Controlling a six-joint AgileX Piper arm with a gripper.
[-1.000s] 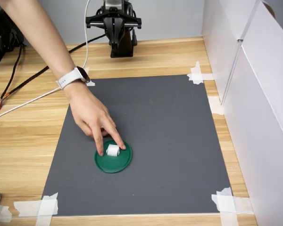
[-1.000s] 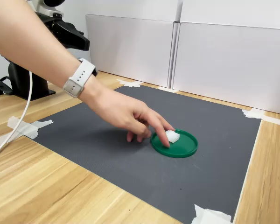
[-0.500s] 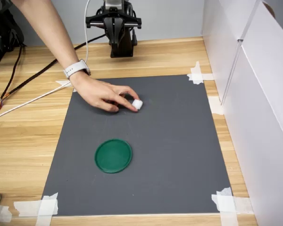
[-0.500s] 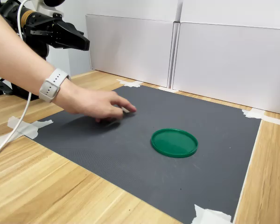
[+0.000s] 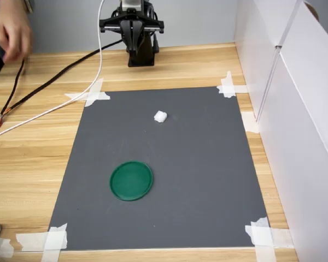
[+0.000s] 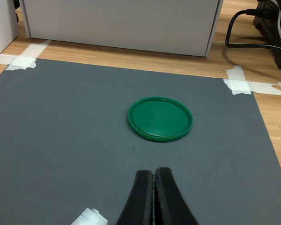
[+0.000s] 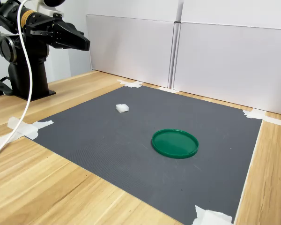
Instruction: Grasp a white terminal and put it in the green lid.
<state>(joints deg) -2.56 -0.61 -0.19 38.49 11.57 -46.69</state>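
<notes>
The white terminal (image 5: 160, 116) (image 7: 122, 108) lies alone on the grey mat, between the arm and the green lid (image 5: 131, 180) (image 7: 174, 143). Nothing lies in the lid. In the wrist view the lid (image 6: 159, 118) sits straight ahead, and the terminal (image 6: 89, 218) is half cut off at the frame's edge beside the fingers. My gripper (image 5: 133, 38) (image 7: 87, 45) (image 6: 153, 183) hangs high above the table's far edge, behind the mat. Its black fingers (image 6: 143, 197) are pressed together with nothing between them.
A person's hand (image 5: 12, 30) hovers at the first exterior view's upper left, off the mat. Cables (image 5: 54, 82) trail across the wood there. White panels (image 5: 295, 109) (image 7: 215, 61) wall one side. The mat's corners are held down by tape strips (image 5: 90, 95).
The hand lifted the terminal out of the lid, set it on the mat nearer the arm, then withdrew toward the first exterior view's upper left. The arm has not moved.
</notes>
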